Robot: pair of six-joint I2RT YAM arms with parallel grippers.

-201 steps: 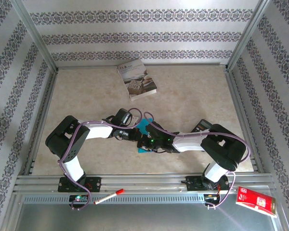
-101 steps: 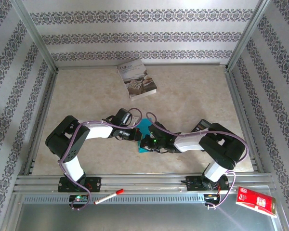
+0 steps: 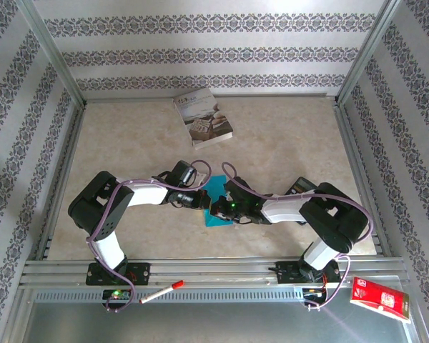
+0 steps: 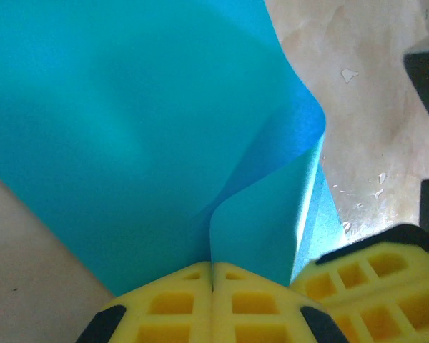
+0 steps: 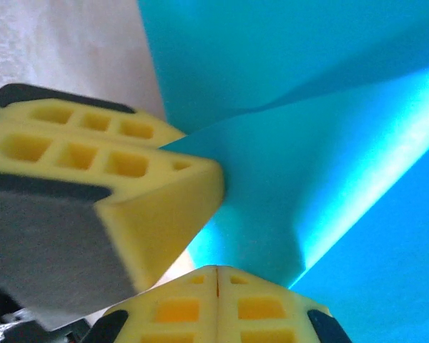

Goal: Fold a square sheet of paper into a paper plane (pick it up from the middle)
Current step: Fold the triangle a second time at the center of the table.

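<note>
The square sheet of paper [image 3: 217, 188] is teal-blue and lies mid-table, bent up into a raised fold [image 4: 264, 179]. My left gripper [image 3: 202, 201] comes in from the left and is shut on the sheet's left edge, its yellow fingertips [image 4: 179, 304] pressed together on the fold. My right gripper [image 3: 217, 209] reaches in from the right and is shut on the same sheet [image 5: 307, 107] right beside the left one. In the right wrist view the left gripper's fingers [image 5: 93, 164] nearly touch my right fingertips [image 5: 264, 307]. The paper plane is out of view.
A grey-white printed book [image 3: 203, 116] lies at the back of the table. A red-capped marker [image 3: 161, 291] and a red packet [image 3: 380, 300] rest on the front rail by the arm bases. Metal frame posts [image 3: 53, 53] border the table.
My right gripper has shifted slightly right and away from the near edge with the paper. More of the teal sheet shows between the two wrists. Both grippers stay shut.
</note>
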